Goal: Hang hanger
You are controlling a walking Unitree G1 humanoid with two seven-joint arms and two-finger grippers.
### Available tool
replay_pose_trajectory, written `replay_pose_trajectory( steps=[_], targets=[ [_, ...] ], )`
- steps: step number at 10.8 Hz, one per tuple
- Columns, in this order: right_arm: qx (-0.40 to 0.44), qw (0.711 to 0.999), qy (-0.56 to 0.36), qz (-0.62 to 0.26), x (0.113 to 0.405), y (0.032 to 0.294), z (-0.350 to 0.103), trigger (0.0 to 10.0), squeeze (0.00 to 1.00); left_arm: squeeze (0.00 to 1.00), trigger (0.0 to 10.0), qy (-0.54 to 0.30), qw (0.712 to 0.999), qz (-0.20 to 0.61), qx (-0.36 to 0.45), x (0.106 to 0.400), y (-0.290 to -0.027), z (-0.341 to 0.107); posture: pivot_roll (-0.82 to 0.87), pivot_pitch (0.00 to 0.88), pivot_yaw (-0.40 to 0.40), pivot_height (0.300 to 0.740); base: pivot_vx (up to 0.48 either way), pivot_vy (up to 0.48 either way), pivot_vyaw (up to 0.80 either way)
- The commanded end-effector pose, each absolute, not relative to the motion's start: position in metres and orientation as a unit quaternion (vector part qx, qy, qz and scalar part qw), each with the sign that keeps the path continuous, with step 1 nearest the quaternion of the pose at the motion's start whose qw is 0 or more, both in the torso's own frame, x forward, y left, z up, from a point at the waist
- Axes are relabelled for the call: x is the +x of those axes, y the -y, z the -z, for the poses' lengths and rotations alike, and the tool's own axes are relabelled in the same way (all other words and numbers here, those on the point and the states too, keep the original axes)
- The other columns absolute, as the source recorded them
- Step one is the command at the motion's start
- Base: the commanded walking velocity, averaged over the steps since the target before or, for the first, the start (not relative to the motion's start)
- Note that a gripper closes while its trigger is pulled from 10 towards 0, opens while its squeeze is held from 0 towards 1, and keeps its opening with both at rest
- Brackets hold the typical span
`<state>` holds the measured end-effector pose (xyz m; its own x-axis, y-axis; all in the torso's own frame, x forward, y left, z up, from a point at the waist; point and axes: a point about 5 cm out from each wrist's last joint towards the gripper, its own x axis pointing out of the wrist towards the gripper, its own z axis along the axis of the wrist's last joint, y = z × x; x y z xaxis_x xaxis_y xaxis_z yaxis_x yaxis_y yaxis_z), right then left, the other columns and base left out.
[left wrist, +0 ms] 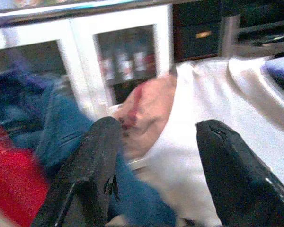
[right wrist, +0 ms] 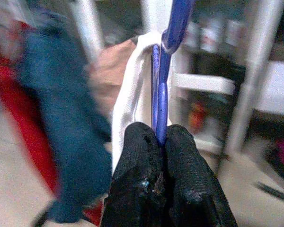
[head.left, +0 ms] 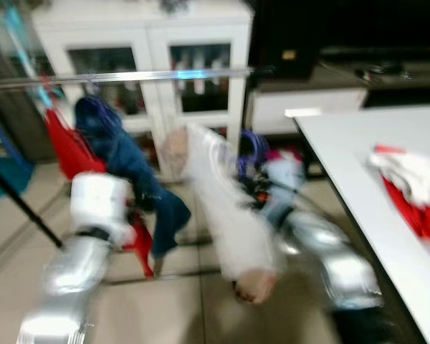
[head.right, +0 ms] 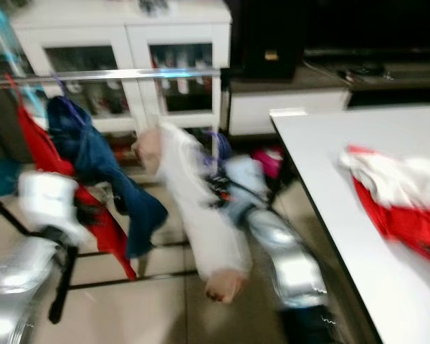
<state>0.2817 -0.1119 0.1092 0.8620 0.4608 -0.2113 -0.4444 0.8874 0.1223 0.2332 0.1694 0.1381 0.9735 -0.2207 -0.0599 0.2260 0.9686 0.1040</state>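
Observation:
My right gripper (right wrist: 160,135) is shut on the lower part of a blue hanger (right wrist: 162,90) that carries a white garment (head.left: 222,208) with pale peach sleeve ends. The garment hangs slanted in front of me, below the silver clothes rail (head.left: 129,76). The hanger's hook (head.left: 252,154) shows to the right of the garment's top, under the rail's end. My left gripper (left wrist: 158,127) is open, its two black fingers (left wrist: 92,161) apart just short of the white garment's peach sleeve. Both eye views are blurred.
A red garment (head.left: 68,150) and a dark blue garment (head.left: 122,158) hang on the rail at left. A white glass-door cabinet (head.left: 150,36) stands behind. A white table (head.left: 358,143) at right holds red and white clothes (head.left: 416,186). Tiled floor lies below.

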Motion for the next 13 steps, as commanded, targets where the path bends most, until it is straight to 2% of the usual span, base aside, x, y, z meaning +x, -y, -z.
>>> replay_pose_trajectory(
  steps=[1, 9, 10, 13],
  targets=[
    [0.038, 0.964, -0.091, -0.246, 0.286, 0.099, -0.124, 10.0, 0.0, 0.26, 10.0, -0.023, 0.992, 0.1, 0.074, 0.234, -0.179, -0.142, 0.03, 0.0, 0.025, 0.74, 0.435, 0.0, 0.0],
    [0.016, 0.949, -0.058, -0.308, 0.279, 0.084, -0.138, 10.0, 0.0, 0.25, 10.0, -0.03, 0.99, 0.118, 0.074, 0.227, -0.176, -0.139, 0.03, 0.0, 0.026, 0.74, 0.429, 0.0, 0.0],
    [0.022, 0.947, -0.04, -0.319, 0.279, 0.079, -0.147, 10.0, 0.0, 0.24, 10.0, -0.024, 0.988, 0.143, 0.053, 0.223, -0.173, -0.141, 0.03, 0.0, 0.029, 0.74, 0.0, 0.0, 0.0],
    [0.025, 0.941, -0.035, -0.335, 0.282, 0.072, -0.157, 10.0, 0.0, 0.24, 10.0, -0.036, 0.973, 0.219, 0.068, 0.214, -0.172, -0.143, 0.04, 0.0, 0.029, 0.74, 0.0, 0.0, 0.0]
  ],
)
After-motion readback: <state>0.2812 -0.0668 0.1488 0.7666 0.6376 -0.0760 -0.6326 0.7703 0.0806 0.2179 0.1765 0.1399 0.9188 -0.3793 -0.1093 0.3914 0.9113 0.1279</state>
